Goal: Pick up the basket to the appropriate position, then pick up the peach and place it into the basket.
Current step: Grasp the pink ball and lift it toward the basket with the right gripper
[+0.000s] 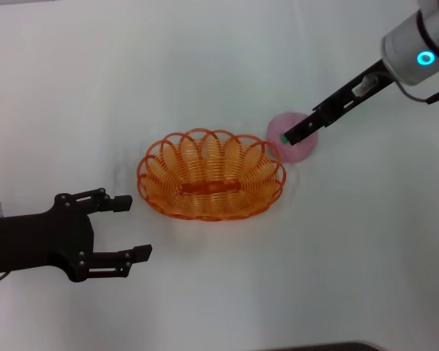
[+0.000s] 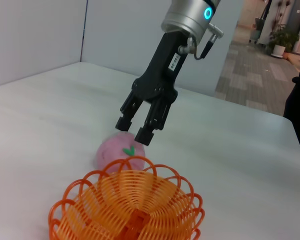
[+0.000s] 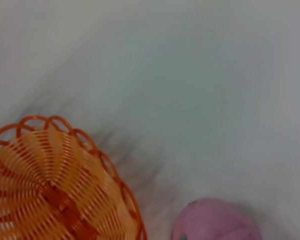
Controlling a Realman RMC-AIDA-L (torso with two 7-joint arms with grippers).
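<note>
The orange wire basket (image 1: 205,167) sits empty on the white table in the middle of the head view. It also shows in the left wrist view (image 2: 127,210) and the right wrist view (image 3: 45,185). The pink peach (image 1: 304,151) lies on the table just off the basket's right end, close to the rim, its green leaf mark on top (image 2: 112,152); the right wrist view shows it too (image 3: 215,222). My right gripper (image 1: 293,136) hangs open just above the peach (image 2: 132,130), not gripping it. My left gripper (image 1: 132,228) is open and empty, left of the basket and nearer to me.
The white table (image 1: 219,66) stretches around the basket on all sides. A grey wall (image 2: 50,35) stands behind the table's far edge in the left wrist view, with a corridor beyond.
</note>
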